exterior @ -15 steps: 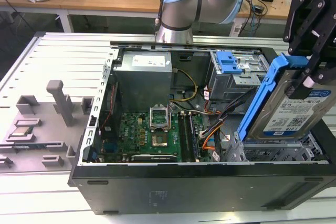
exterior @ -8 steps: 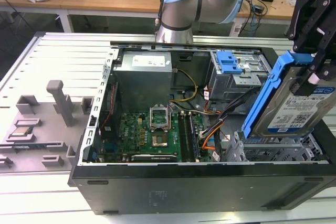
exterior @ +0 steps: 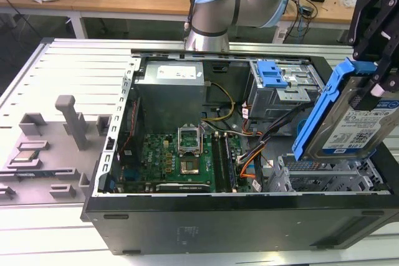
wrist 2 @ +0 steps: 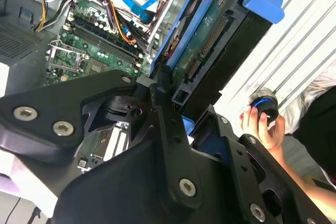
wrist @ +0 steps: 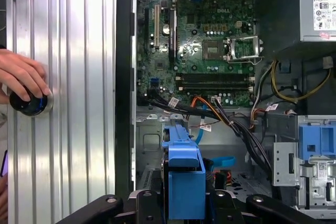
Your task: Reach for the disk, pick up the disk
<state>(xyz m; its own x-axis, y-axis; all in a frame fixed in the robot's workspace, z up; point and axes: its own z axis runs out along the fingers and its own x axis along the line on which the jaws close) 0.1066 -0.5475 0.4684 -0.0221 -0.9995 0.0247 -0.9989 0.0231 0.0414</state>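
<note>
Blue plastic bracket frames the disk (exterior: 346, 124), which hangs tilted in the air above the open computer case (exterior: 218, 222), at about 3 o'clock in the exterior view. The gripper (exterior: 374, 70) has its black fingers clamped on the disk's upper end; the pick-up looks done, the disk clear of the drive bay (exterior: 324, 179) under it.

Risks, as I judge them:
- Grip sits at one end only, on smooth plastic. The metal body hangs below as a lever; a jolt could make it pivot or slip and drop onto the motherboard (exterior: 181, 160) or the bay's sheet metal.
- Orange, black and blue cables (exterior: 249, 151) run just beside the bay, at about 9 o'clock from the disk. A low sideways move could snag them.
- A person's hand (wrist 2: 261, 123) rests on a round black-and-blue knob (wrist 2: 263, 106) on the ribbed aluminium table (exterior: 75, 73), near the case wall. Any swing of the arm that way brings hardware close to the hand.

Materials and shapes: the disk is a flat silver metal slab with a white-and-blue label; in the second wrist view its underside shows green circuit board. The case is black painted steel, sharp-edged and boxy. A second blue caddy (exterior: 272, 75) sits in the upper cage at about 2 o'clock. Grey blocky fixtures (exterior: 72, 123) stand on the table at 9 o'clock.
</note>
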